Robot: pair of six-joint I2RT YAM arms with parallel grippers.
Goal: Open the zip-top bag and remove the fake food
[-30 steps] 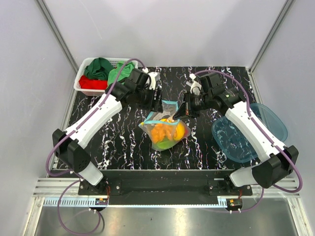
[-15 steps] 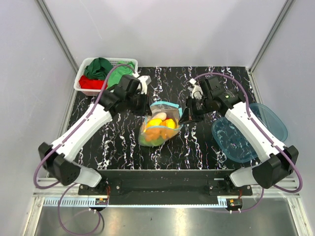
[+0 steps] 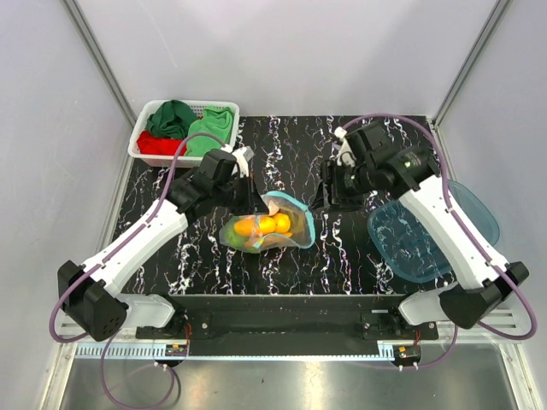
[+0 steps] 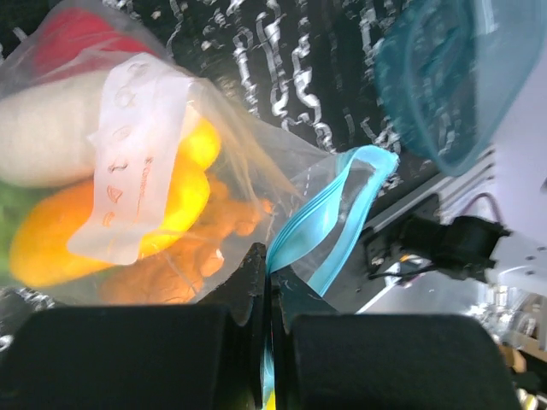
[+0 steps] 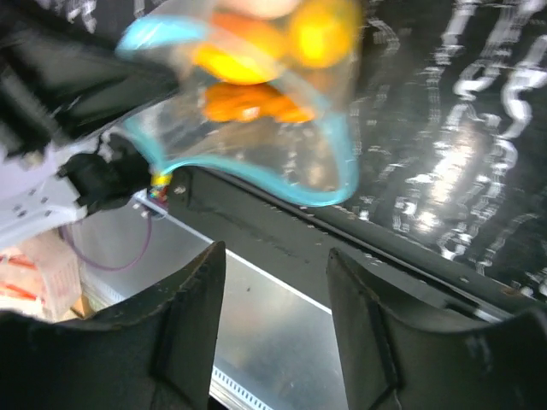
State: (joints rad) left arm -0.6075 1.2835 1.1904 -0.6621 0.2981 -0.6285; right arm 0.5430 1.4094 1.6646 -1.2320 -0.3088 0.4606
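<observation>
The clear zip-top bag (image 3: 293, 232) hangs from my left gripper over the black marbled table (image 3: 282, 154), its light blue zip strip (image 3: 309, 224) curved open toward the right. Inside is the fake food (image 3: 261, 226): yellow, orange and green pieces. In the left wrist view a pale white piece (image 4: 43, 128) and a red one (image 4: 81, 34) also show through the plastic. My left gripper (image 3: 255, 202) is shut on the bag's blue zip edge (image 4: 299, 235) at the mouth's far side. My right gripper (image 3: 325, 200) hangs open, just right of the bag and apart from it. The bag's open mouth (image 5: 338, 184) lies beyond its fingers (image 5: 201, 282).
A translucent teal tub (image 3: 406, 243) and its lid (image 3: 474, 209) sit at the right, under my right arm. A white basket (image 3: 144, 147) with red and green cloths stands at the back left. The table's front edge runs in front of the bag.
My right gripper let go of the bag, opened and drew back to the right. My left gripper shut on the zip edge and pulled the bag left and nearer; its mouth now gapes.
</observation>
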